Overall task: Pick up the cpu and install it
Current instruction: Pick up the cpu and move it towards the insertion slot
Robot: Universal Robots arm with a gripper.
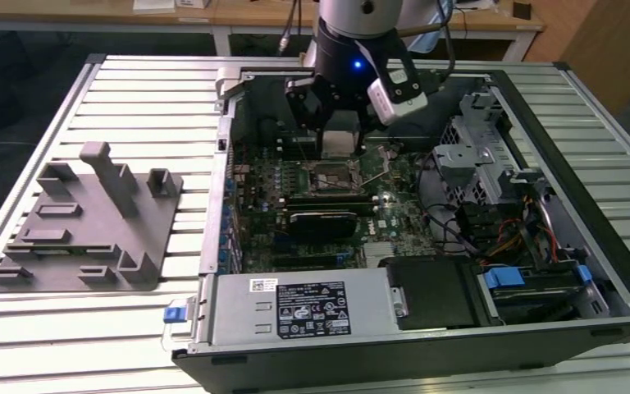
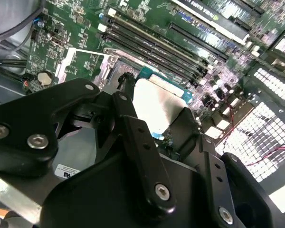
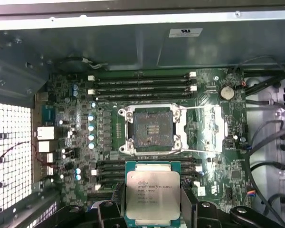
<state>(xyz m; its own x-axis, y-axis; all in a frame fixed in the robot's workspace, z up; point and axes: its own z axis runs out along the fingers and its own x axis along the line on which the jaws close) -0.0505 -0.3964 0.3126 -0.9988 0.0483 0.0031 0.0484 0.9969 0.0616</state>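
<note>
Slatted metal makes up the counter point(image 1: 140, 90), which carries an open computer case point(image 1: 610, 279) lying on its side and, at the exterior view's left, a grey fixture point(image 1: 91, 222) with upright posts. Inside the case, the motherboard point(image 3: 228, 175) faces up. Its socket point(image 3: 154, 129) is bare, with the retention frame point(image 3: 213, 128) swung aside.

We see the fingers point(image 3: 189, 209) clenched on the cpu point(image 3: 153, 197), gripping 2 opposite edges with the pale metal lid towards the first wrist view's camera. In the exterior view the chip hangs over the board close to the socket, not yet in it. In the first wrist view it sits just beside the socket, over a bank of memory slots point(image 3: 109, 168).

We judge the step in hand to be bringing the chip squarely over the socket. Doing it well means keeping the cpu level and its edges parallel to the socket walls, since its sides already look roughly aligned with them. The descent should be straight, slow and without sideways drag, because the contacts below look delicate. Corner and notch markings are too small for us to read, so orientation deserves care. The grip should clear the socket frame on both held sides.
</note>
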